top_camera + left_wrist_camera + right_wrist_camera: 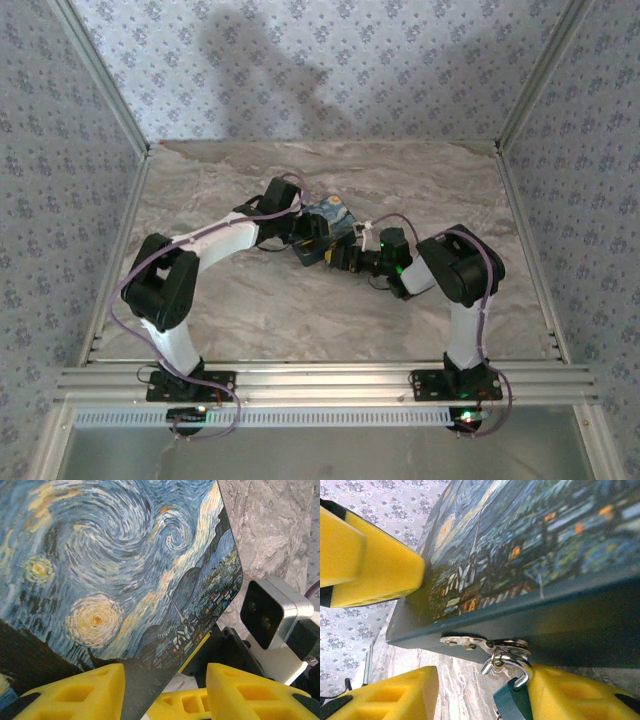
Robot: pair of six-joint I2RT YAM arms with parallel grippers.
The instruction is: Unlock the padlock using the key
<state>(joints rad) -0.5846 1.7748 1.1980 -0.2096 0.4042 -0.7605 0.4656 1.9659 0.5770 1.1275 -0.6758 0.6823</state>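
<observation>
in the right wrist view the right fingers (395, 695) stood apart, the padlock (510, 701) between them against one, its shackle up through the hasp (470, 642) of the painted box (530, 545), its body running down out of frame. the left wrist view had the left fingers (75, 692) apart astride the box's edge. from above, the box lay mid-bench (250, 310).

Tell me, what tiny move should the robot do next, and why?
Probably close the right gripper gently on the padlock. It hangs between the open fingers from the hasp on the painted box, with its shackle open, and would likely swing unless steadied. The left gripper is at the box's edge.
</observation>
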